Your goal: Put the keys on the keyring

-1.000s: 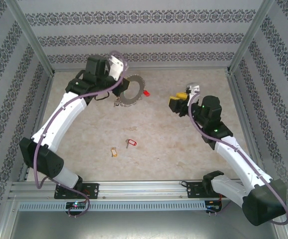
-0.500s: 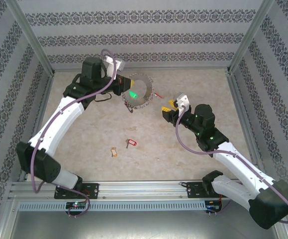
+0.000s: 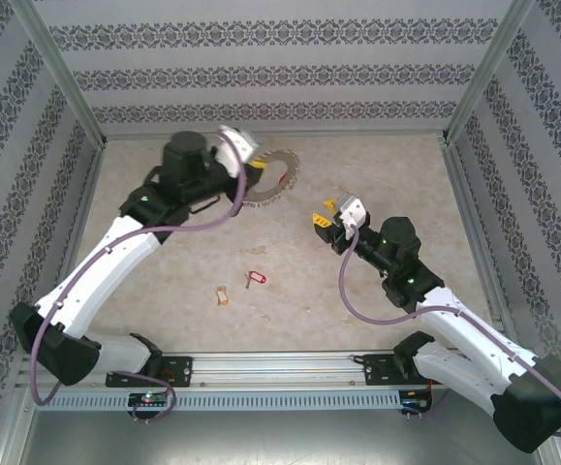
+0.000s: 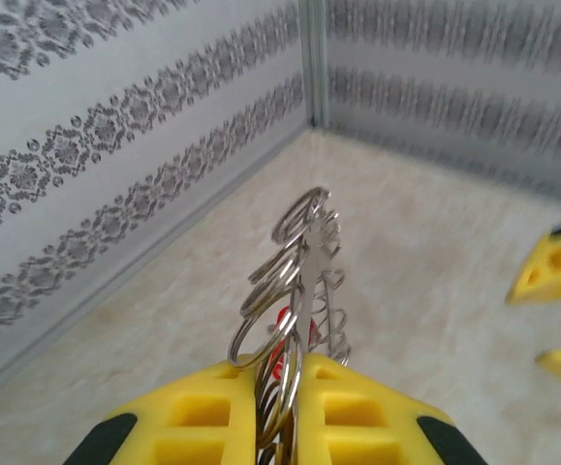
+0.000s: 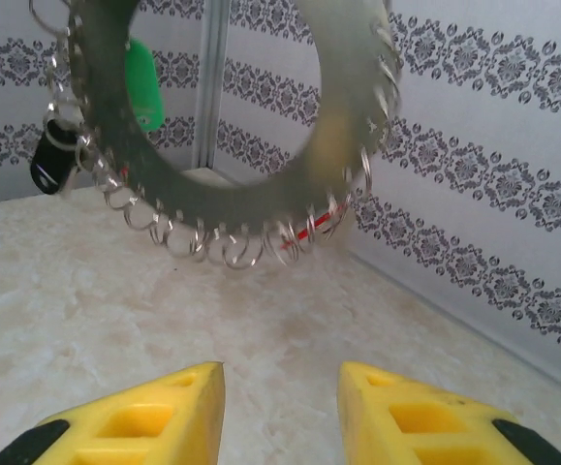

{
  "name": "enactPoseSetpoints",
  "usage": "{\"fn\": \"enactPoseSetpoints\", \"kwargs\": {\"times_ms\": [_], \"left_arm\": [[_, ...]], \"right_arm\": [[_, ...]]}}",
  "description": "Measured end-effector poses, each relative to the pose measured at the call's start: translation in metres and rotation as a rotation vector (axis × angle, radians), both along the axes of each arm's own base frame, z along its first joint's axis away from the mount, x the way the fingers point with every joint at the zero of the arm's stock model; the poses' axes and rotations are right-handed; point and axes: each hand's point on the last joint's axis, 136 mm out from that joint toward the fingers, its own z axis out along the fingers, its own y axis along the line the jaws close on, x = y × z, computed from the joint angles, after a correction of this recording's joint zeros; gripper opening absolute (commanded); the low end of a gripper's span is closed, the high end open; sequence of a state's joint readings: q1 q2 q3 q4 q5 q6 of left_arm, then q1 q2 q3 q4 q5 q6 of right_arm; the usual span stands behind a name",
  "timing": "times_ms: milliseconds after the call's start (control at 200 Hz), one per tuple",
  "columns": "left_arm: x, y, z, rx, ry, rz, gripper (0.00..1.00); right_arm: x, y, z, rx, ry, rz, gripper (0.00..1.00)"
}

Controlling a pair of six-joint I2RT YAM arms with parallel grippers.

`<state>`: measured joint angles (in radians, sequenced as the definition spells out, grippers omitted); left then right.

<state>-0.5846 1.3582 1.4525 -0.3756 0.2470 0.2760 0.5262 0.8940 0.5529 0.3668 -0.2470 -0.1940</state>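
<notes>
Along the left side of the counter (image 3: 290,310), the left arm (image 3: 115,247) climbs from its base at the near edge in a long diagonal toward the back wall. It bends at the elbow near the rear left, so its wrist points to the right. The left gripper (image 3: 253,167) has its jaws clamped on the keyring (image 3: 278,170), which it holds tilted in the air over the back of the counter.

In the left wrist view, the yellow fingers (image 4: 202,417) pinch the rim of the ring edge-on. The small wire loops stand up in a row above them, and a bit of red shows between the loops.

Nearer the front, between the two arms, the two loose keys lie flat on the counter. The tan-tagged key (image 3: 223,295) is on the left. The red-tagged key (image 3: 254,278) is near it on the right and slightly further back, and the two do not touch. Both lie well apart from the keyring.

To the right, the right arm (image 3: 454,320) rises from its base at the near right corner and leans inward, its forearm reaching toward the centre. The right gripper (image 3: 323,213) faces the keyring from near it without touching. Its jaws stand apart with nothing between them.

In the right wrist view, the ring's flat grey band hangs ahead of the yellow fingertips. A green tag (image 5: 144,82) dangles at its left, and the wire loops fringe its lower edge.
</notes>
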Motion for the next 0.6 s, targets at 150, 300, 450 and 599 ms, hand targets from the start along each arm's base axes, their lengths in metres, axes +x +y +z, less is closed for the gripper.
{"fn": "enactPoseSetpoints", "kwargs": {"times_ms": [150, 300, 450, 599], "left_arm": [[-0.002, -0.022, -0.021, 0.162, -0.027, -0.013, 0.0], [0.009, -0.005, -0.019, 0.212, -0.058, 0.073, 0.0], [0.005, 0.009, -0.004, 0.166, -0.101, 0.098, 0.0], [0.009, 0.015, 0.028, 0.081, -0.137, 0.107, 0.0]], "right_arm": [[0.003, 0.001, -0.005, -0.007, 0.011, -0.005, 0.38], [0.008, -0.001, -0.009, -0.01, 0.024, -0.031, 0.38], [0.008, -0.001, -0.008, -0.007, 0.021, -0.04, 0.38], [0.008, -0.001, -0.007, -0.002, 0.022, -0.041, 0.39]]}}
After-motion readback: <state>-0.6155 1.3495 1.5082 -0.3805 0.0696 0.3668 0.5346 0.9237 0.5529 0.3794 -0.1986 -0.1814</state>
